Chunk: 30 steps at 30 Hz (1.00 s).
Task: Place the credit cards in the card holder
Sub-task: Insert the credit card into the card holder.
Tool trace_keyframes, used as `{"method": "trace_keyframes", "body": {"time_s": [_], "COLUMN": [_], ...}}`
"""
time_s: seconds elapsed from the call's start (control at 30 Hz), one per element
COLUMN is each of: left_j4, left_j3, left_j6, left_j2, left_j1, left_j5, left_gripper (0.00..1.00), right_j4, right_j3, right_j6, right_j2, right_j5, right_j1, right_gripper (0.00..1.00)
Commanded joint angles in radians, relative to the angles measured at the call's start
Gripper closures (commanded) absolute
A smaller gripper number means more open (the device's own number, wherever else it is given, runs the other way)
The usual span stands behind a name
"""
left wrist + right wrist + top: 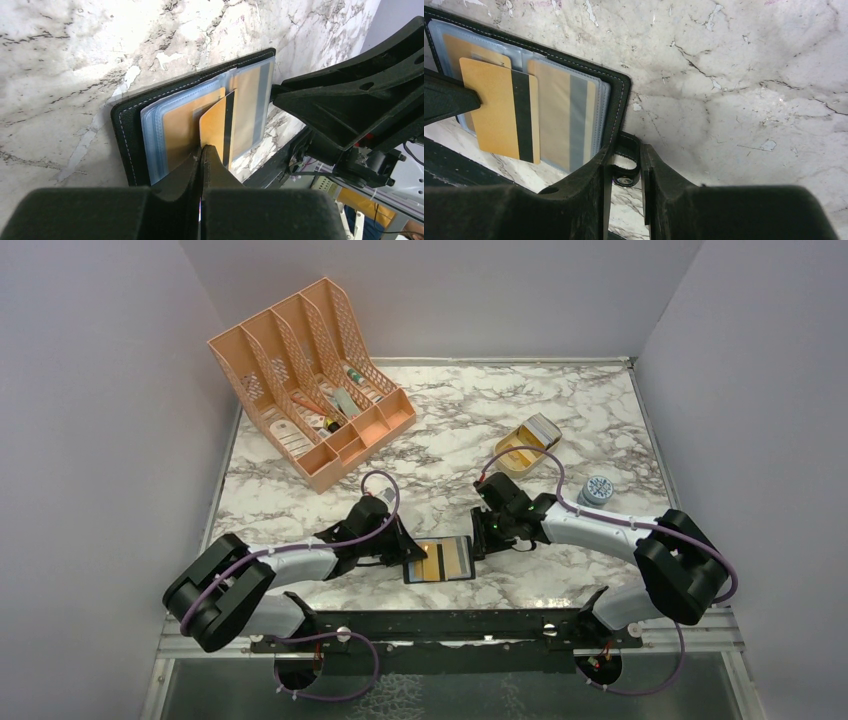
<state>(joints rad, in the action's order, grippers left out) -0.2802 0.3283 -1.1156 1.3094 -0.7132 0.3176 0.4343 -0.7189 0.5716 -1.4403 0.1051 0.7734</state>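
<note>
The black card holder lies open on the marble near the front edge, its clear sleeves showing. It also shows in the left wrist view and the right wrist view. My left gripper is shut on a tan-orange credit card with a black stripe, held over the open sleeves. Two more tan cards sit inside sleeves. My right gripper is part open around the holder's snap tab at its right edge.
A peach desk organiser stands at the back left. An open gold oval tin and a small grey round cap lie right of centre. A black rail runs along the table's near edge, just in front of the holder.
</note>
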Motion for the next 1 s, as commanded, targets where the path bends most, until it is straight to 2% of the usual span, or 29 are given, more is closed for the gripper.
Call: {"method": "trace_keyframes", "body": {"time_s": [0.0, 0.4, 0.97], "left_j4": [0.022, 0.127, 0.011], "left_j3": [0.008, 0.056, 0.027], "left_j6": [0.040, 0.131, 0.092], "left_j2": [0.010, -0.027, 0.026], "left_j1": [0.004, 0.004, -0.002], "left_j5": [-0.061, -0.122, -0.068], "left_gripper": [1.00, 1.00, 1.00], "right_j4": [-0.012, -0.014, -0.030], "right_j3": [0.010, 0.009, 0.009], "right_j6": [0.017, 0.020, 0.033], "right_j2": [0.003, 0.003, -0.006], "right_j5": [-0.008, -0.010, 0.011], "right_j1": [0.016, 0.024, 0.033], "right_gripper": [0.75, 0.76, 0.77]}}
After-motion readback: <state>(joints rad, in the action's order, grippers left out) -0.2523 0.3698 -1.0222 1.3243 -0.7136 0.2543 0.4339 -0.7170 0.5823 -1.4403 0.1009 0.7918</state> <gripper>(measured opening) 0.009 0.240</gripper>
